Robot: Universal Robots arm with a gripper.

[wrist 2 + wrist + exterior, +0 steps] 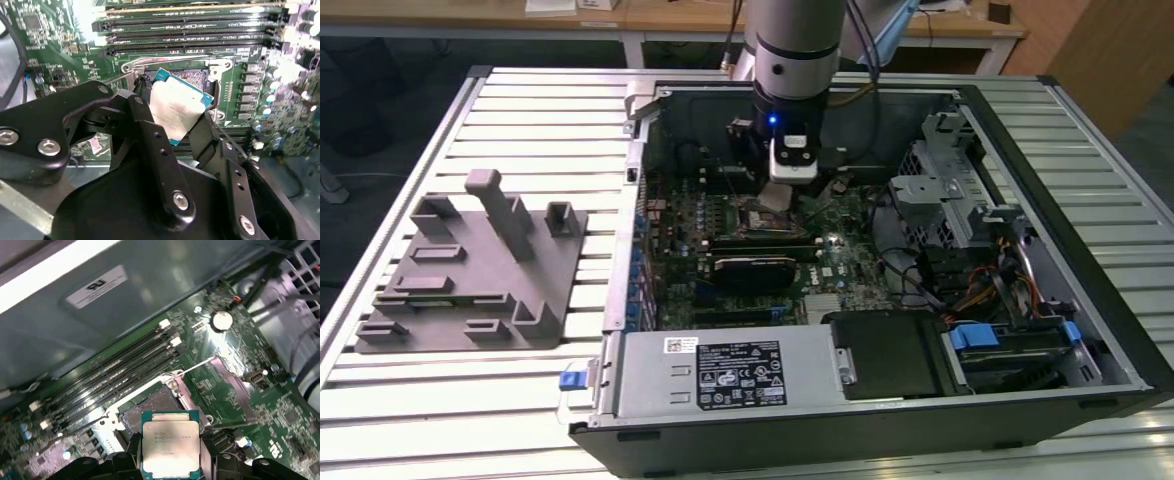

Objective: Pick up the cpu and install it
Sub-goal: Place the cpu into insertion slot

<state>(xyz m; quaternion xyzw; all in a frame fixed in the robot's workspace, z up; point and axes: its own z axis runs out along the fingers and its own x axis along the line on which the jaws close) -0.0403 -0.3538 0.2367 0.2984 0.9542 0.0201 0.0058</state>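
Observation:
The cpu (177, 109) is a small flat square chip with a silvery top and a teal rim. My gripper (172, 119) is shut on it, one black finger (152, 145) on each side edge. The chip hangs tilted just above the open socket (192, 76) on the green motherboard. In the first wrist view the cpu (170, 442) sits between the fingertips of the gripper (171, 456), with the bare socket (150, 407) just beyond it. In the exterior view the gripper (781, 197) reaches down into the open computer case over the socket (754, 213).
Black memory slots (190, 30) run beside the socket. The socket's lever (197, 367) stands raised. A drive cage (947, 190) and cables fill the case on the exterior view's right, and a power supply (707, 375) lies at the front. A grey plastic fixture (467, 265) rests on the slatted table.

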